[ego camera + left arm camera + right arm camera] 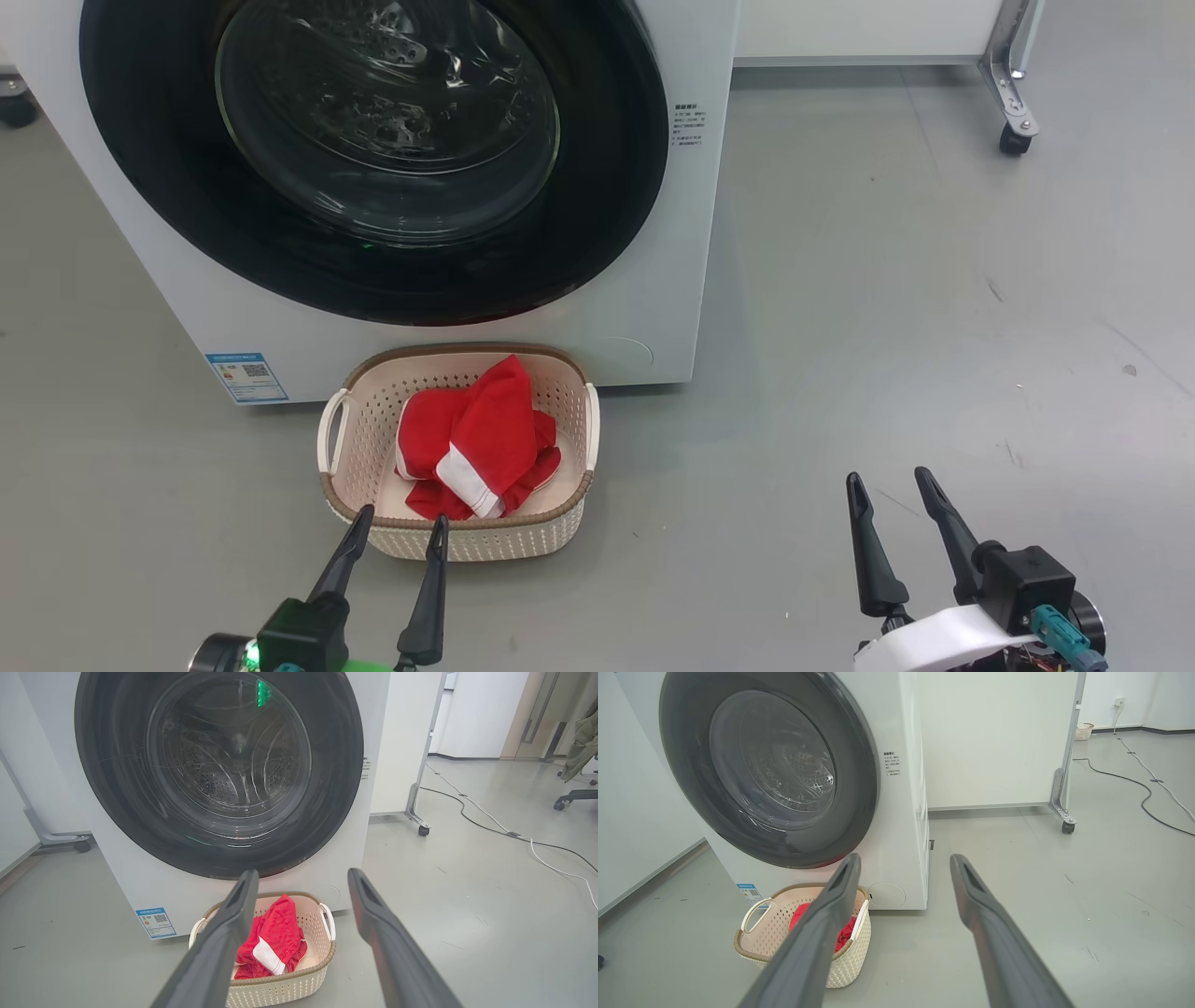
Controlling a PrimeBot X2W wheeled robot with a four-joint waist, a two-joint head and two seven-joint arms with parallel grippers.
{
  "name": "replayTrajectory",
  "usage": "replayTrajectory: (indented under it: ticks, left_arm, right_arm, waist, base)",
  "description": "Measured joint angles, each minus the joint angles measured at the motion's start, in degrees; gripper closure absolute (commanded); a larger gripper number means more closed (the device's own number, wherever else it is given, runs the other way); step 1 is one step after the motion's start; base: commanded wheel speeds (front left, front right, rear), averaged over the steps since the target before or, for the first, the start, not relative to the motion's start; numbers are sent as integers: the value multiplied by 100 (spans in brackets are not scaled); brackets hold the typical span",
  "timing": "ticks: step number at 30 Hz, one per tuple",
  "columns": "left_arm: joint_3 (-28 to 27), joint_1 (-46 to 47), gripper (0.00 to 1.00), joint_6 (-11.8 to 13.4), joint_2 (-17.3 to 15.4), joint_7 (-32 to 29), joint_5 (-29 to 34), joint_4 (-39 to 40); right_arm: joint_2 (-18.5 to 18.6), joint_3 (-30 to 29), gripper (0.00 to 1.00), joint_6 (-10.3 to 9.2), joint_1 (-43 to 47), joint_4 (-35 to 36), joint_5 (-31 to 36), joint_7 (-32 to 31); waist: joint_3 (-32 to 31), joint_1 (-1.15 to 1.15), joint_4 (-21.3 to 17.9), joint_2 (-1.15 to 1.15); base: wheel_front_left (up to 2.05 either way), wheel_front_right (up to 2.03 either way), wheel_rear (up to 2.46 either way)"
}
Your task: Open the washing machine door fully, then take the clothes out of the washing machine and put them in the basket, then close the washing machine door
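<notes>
The washing machine (672, 308) stands on the floor with its black-rimmed door (168, 187) flat against the front, glass bowl (392, 121) showing the steel drum behind. The door (336, 765) and the door (864, 765) look shut in both wrist views too. Before the machine sits the cream basket (355, 439) holding the red clothes (485, 439) with a white trim band. My left gripper (400, 520) is open, its tips at the basket's near rim. My right gripper (890, 478) is open over bare floor to the right. The basket (322, 961) and clothes (275, 933) lie beyond the left fingertips (224, 942).
A white panel on a castor leg (1013, 131) stands behind and right of the machine. Cables (490, 821) run across the grey floor farther right, near a chair base (574, 795). Another castor (81, 845) sits left of the machine.
</notes>
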State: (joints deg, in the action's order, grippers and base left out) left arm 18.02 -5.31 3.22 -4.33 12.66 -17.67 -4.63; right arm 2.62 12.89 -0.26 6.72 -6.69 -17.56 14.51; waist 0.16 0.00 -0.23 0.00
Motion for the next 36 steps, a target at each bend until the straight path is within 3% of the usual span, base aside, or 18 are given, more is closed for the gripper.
replayTrajectory:
  ticks: [20, 21, 27, 36]
  left_arm:
    - [12, -65, 0, 8, -10, -49, 0, 146]
    - [24, -66, 100, 3, -2, -49, 1, 97]
    - [86, -142, 100, 2, 26, -52, 1, -207]
    - [85, -218, 100, -54, 30, -51, -343, -151]
  right_arm:
    - [-3, 23, 0, -51, 201, 244, 9, 0]
    - [-8, 26, 100, -41, 202, 196, 5, -2]
    - [-37, 48, 100, -41, 291, -96, 2, -8]
    - [-37, 71, 100, -23, 380, 8, -358, -8]
  waist:
    - [51, 0, 13, 0]
    - [51, 0, 13, 0]
    - [52, 0, 13, 0]
    - [53, 0, 12, 0]
  base:
    - [0, 0, 0]
    - [0, 0, 0]
    - [0, 0, 0]
    - [0, 0, 0]
